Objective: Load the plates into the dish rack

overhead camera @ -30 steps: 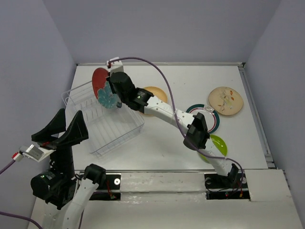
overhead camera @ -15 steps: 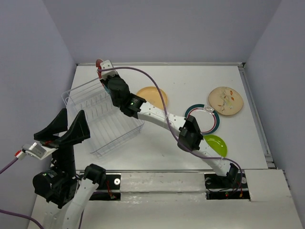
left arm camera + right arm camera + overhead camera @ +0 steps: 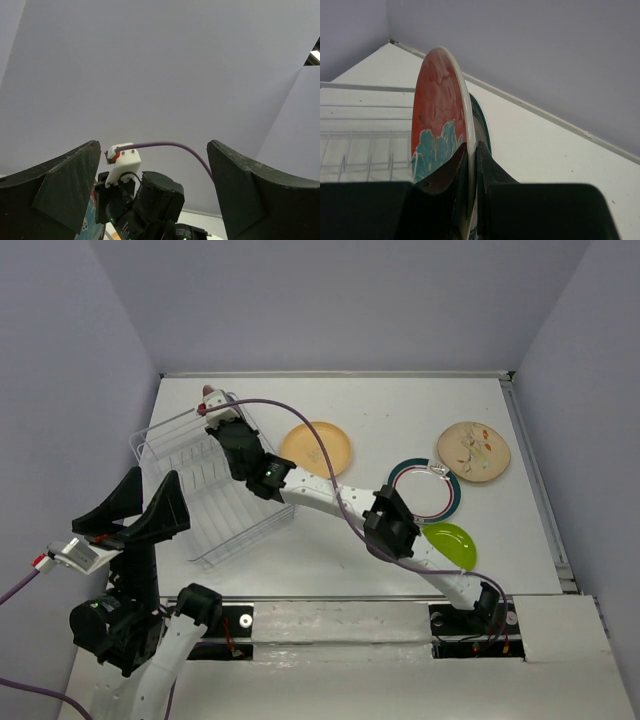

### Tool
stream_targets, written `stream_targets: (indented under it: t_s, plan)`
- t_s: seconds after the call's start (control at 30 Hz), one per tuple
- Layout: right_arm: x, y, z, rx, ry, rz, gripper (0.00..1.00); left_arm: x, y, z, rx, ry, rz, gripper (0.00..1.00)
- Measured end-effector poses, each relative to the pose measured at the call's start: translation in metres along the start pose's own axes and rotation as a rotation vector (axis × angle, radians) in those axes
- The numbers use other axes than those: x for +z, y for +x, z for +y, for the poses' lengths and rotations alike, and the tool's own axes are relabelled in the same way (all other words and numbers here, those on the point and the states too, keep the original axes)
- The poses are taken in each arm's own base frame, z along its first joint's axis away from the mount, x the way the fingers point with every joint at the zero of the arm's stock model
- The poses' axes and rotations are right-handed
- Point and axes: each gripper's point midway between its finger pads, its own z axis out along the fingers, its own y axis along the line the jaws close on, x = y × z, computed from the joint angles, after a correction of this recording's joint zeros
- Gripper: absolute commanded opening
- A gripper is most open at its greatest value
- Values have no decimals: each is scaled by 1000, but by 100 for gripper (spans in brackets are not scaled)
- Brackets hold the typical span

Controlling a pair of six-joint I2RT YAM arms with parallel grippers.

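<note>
Top external view, table [image 3: 400,400]: white, carrying the rack and four plates lying flat.
Dish rack [image 3: 215,490]: clear-white wire basket, set askew at the table's left.
Flat plates: orange-yellow plate [image 3: 317,447], beige speckled plate [image 3: 473,451], teal-rimmed white plate [image 3: 425,490], and lime green plate [image 3: 450,543], which is partly hidden under my right arm [image 3: 400,530].
Red plate [image 3: 440,115]: teal flower, pale rim, upright over the rack's far corner.
Right gripper [image 3: 472,146]: clenched on the red plate's rim.
Left gripper [image 3: 150,485]: spread wide, holding nothing.
Unclear: dark teal edge [image 3: 482,122] just behind the red plate; I cannot tell what it belongs to.
</note>
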Motion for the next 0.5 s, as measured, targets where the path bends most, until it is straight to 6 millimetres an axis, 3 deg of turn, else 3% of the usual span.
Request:
stream_targets:
  t_s: [0.33, 0.5]
  plan:
    - [2, 23, 10, 54, -8, -16, 7, 0, 0, -1, -4, 2, 1, 99]
    - [7, 30, -8, 150, -55, 12, 11, 0, 1, -2, -8, 7, 4, 99]
